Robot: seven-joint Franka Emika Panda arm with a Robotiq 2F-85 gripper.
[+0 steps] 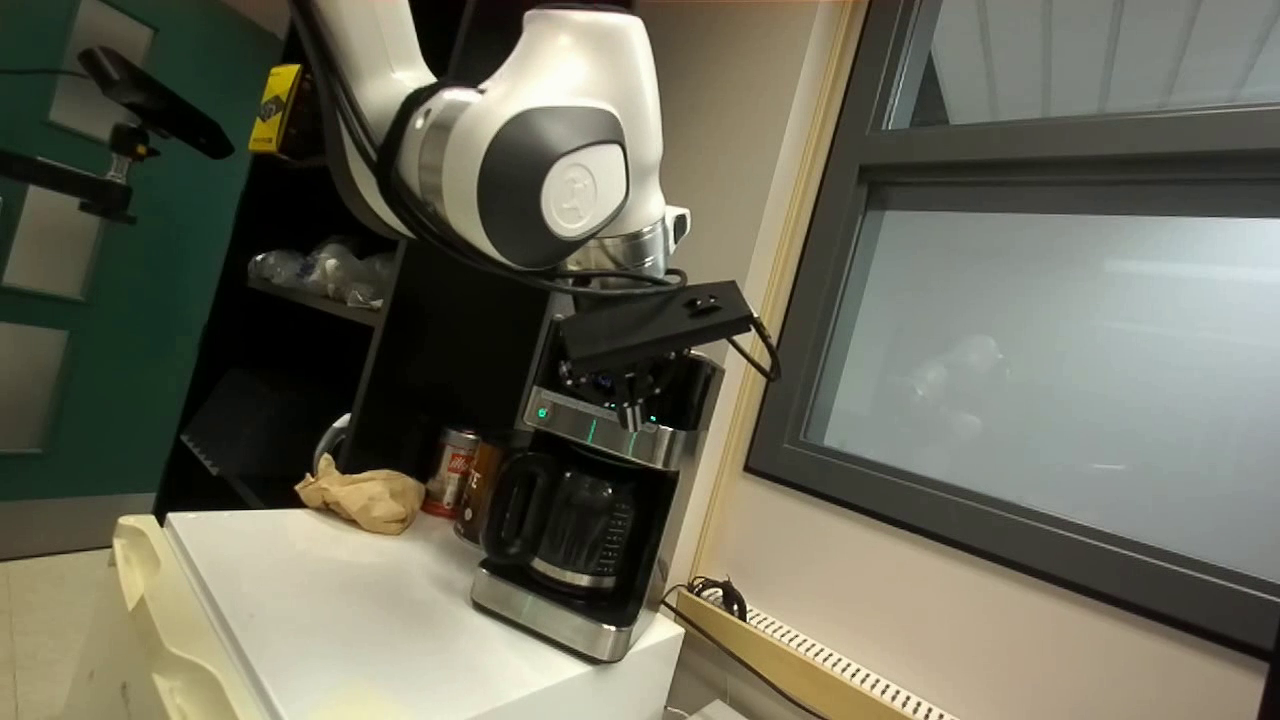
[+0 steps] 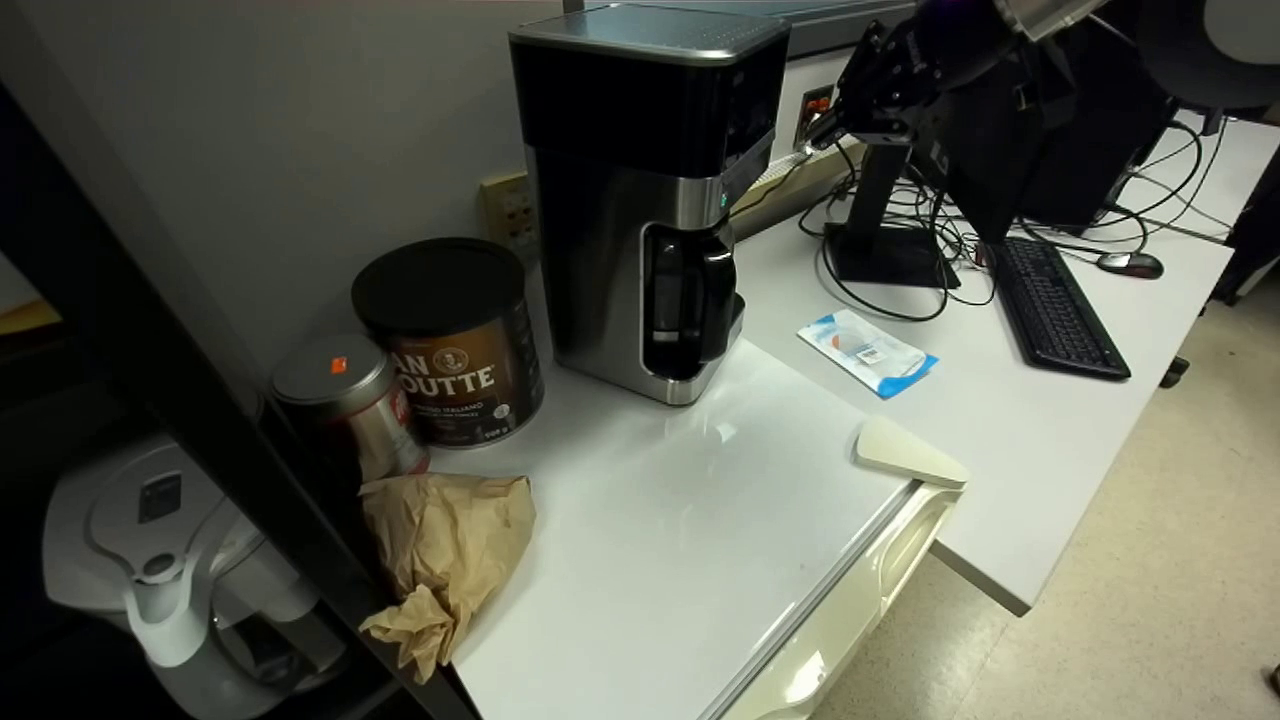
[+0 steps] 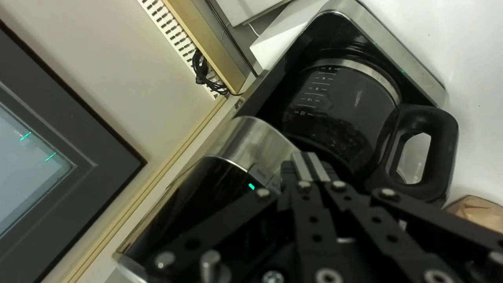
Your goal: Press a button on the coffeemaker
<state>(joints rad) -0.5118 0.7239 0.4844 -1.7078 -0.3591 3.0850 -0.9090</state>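
Coffeemaker (image 2: 610, 260): We see it upright on the white table (image 2: 650, 580), black and brushed steel, just beside the beige wall (image 2: 400, 130).
Panel (image 1: 570, 418): A steel strip runs across the machine's upper front, and in an exterior view we make out green lights (image 1: 542, 411) along it.
Fingers (image 3: 301, 167): We find them pressed together, side by side, the tips in front of the panel; in an exterior view we see a narrow gap between them and the machine.
Button (image 3: 260, 173): In the wrist view we see a grey one close to the fingertips, next to a green light (image 3: 251, 186); its lettering is too small for us to read.
Carafe (image 1: 590, 525): It sits inside the machine, glass with a steel band near the base, numbered marks and a black handle (image 3: 445, 149).
Arm (image 1: 570, 150): White and dark grey, bent down in front of the machine.
Brown can (image 2: 470, 375): It stands beside the machine under a black lid, with a smaller silver and red can (image 2: 345, 400) next to it.
Paper bag (image 2: 465, 540): Crumpled, it lies on the table near the smaller can; we cannot tell whether they touch.
Second table (image 2: 1000, 430): On it we see a white and blue packet (image 2: 868, 350), a keyboard (image 2: 1055, 300) and a mouse (image 2: 1130, 264).
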